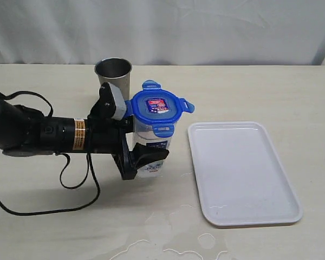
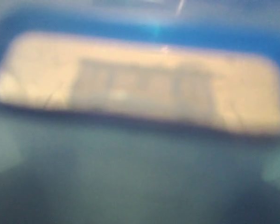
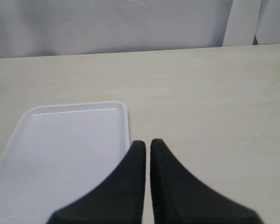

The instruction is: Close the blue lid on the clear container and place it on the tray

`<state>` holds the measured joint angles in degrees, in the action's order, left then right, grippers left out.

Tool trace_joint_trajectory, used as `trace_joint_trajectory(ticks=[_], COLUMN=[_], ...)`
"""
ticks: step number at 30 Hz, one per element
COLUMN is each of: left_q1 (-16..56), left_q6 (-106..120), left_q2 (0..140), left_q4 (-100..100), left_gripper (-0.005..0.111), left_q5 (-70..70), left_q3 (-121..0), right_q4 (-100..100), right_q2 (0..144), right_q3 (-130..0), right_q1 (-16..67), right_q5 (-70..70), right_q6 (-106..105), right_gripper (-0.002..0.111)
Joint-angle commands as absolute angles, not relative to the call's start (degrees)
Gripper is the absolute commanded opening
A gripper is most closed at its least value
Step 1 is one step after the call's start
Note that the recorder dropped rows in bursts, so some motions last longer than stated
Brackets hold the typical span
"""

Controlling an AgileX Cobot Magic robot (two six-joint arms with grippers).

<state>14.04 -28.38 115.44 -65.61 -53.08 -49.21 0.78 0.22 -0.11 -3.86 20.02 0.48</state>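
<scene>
The clear container (image 1: pixel 151 147) stands upright left of the tray (image 1: pixel 244 179), with the blue lid (image 1: pixel 158 106) sitting on its mouth. Its side flaps stick outward. My left gripper (image 1: pixel 142 131) reaches in from the left and is shut on the container's body, one finger behind it and one in front. The left wrist view is a close blur of the container (image 2: pixel 130 177) under a blue band of lid (image 2: pixel 144 32). My right gripper (image 3: pixel 148 143) is shut on nothing, hovering over the table beside the tray (image 3: pixel 60 149). It is out of the exterior view.
A steel cup (image 1: pixel 114 73) stands just behind the left gripper. Spilled water (image 1: pixel 173 238) lies on the table in front of the container and near the tray's front corner. A black cable (image 1: pixel 70 184) loops from the left arm onto the table.
</scene>
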Motion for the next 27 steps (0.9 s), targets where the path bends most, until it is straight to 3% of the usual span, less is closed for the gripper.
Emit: trace_joint_trajectory(ticks=[1, 6, 18, 27], left_q1=[14.1, 12.8, 1.0, 0.0], left_q6=[-34.3, -37.3, -38.2, -37.5], left_q2=[109.0, 105.1, 104.7, 104.7], left_q4=[-73.0, -74.3, -79.8, -79.8], left_gripper=[0.0, 0.0, 0.0, 0.0], left_q5=[-53.3, -56.5, -67.2, -69.9], left_q3=[-49.5, -49.5, -49.4, -49.4], right_q4=[0.9, 0.9, 0.9, 0.5], right_q2=[0.0, 0.0, 0.0, 0.0], right_q3=[0.0, 0.0, 0.0, 0.0], right_q1=[-3.8, -3.8, -3.8, -3.8], right_q5=[19.8, 19.8, 19.8, 19.8], right_q6=[0.0, 0.0, 0.0, 0.0], right_gripper=[0.004, 0.004, 0.004, 0.004])
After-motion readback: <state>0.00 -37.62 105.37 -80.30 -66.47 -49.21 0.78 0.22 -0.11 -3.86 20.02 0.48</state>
